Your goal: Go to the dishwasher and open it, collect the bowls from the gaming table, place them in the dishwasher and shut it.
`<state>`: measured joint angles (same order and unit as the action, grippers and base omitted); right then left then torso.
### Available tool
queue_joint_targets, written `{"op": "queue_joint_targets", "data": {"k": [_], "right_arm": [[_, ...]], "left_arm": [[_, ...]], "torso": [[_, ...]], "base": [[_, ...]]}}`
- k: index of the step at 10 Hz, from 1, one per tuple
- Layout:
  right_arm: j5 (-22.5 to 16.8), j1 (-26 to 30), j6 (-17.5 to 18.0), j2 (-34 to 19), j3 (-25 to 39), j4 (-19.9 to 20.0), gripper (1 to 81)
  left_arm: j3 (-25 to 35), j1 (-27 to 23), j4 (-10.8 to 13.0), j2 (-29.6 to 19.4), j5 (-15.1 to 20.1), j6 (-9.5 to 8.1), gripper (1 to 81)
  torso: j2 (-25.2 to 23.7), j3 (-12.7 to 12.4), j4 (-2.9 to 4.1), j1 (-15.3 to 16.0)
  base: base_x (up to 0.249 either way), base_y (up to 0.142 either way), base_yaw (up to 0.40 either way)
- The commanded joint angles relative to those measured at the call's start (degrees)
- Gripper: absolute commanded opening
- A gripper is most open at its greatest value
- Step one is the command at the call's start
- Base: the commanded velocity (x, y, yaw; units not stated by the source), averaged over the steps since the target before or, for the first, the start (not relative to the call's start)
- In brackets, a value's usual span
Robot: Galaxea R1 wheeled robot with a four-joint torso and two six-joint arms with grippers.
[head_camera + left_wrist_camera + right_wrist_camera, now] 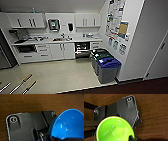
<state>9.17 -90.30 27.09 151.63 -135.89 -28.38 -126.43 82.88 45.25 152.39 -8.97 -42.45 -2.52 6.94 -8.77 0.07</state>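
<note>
The dishwasher (82, 48) stands open under the white counter at the far side of the kitchenette, showing a dark interior. A blue bowl (68, 125) hangs over dark wood-look floor in the left wrist view, with my left gripper (56, 138) shut on its rim. A light green bowl (114, 129) shows in the right wrist view, and my right gripper (131, 138) is shut on its edge. Both bowls look empty. The gaming table is partly in view.
Three waste bins, the nearest with a blue lid (108, 70), stand along the right wall beside the dishwasher. Rods with wooden handles (23, 83) jut in at the lower left. Pale floor (62, 72) leads to the cabinets. A sink (61, 39) sits in the counter.
</note>
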Motion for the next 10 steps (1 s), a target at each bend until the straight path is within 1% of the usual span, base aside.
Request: {"op": "queue_joint_targets", "data": {"k": [1, 10], "right_arm": [[-2.31, 2.00, -0.02, -1.83, 0.02, -0.62, 1.0], [-2.22, 2.00, -0.02, -1.83, 0.02, -0.62, 1.0]], "left_arm": [[0.92, -2.77, 0.63, -1.21, 1.15, -0.18, 1.0], [0.30, -2.77, 0.62, -0.95, 1.15, -0.18, 1.0]], "torso": [[0.00, 0.00, 0.00, 0.00], [0.00, 0.00, 0.00, 0.00]], "base": [[0.218, 0.000, 0.000], [0.219, 0.000, 0.000]]}}
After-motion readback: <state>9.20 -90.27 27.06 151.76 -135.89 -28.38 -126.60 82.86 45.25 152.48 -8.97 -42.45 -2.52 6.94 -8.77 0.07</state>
